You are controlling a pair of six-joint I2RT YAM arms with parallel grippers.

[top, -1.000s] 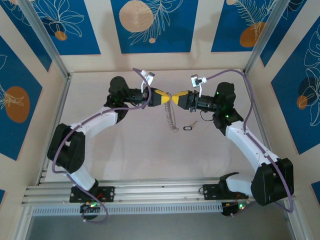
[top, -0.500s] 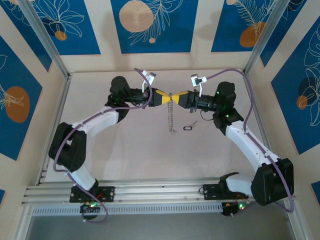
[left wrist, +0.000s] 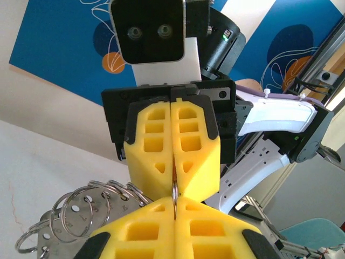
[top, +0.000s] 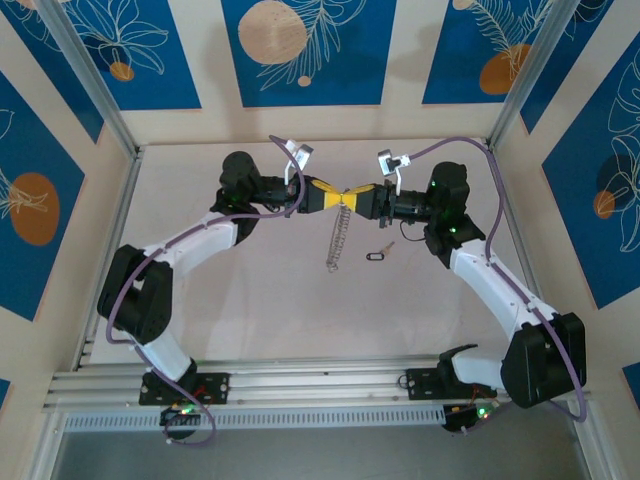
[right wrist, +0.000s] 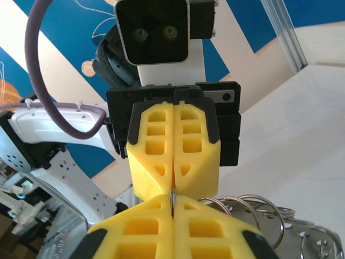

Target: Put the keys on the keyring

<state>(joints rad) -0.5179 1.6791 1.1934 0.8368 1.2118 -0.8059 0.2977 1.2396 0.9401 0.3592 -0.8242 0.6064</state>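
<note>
The left claw (top: 333, 196) is found clamped on the top of the thin silvery metal keyring (top: 338, 240), whose floppy length of small wire rings is hung beneath. The right claw (top: 358, 198) is set tip to tip against it, clamped on the same ring. The tiny black-tagged, brass-tipped key (top: 376, 256) is found lying on the pale worktop (top: 250, 300), just right of the keyring.

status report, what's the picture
Both shut on the keyring: left gripper, right gripper, tip to tip. One key loose on the table. No obstruction seen.
</note>
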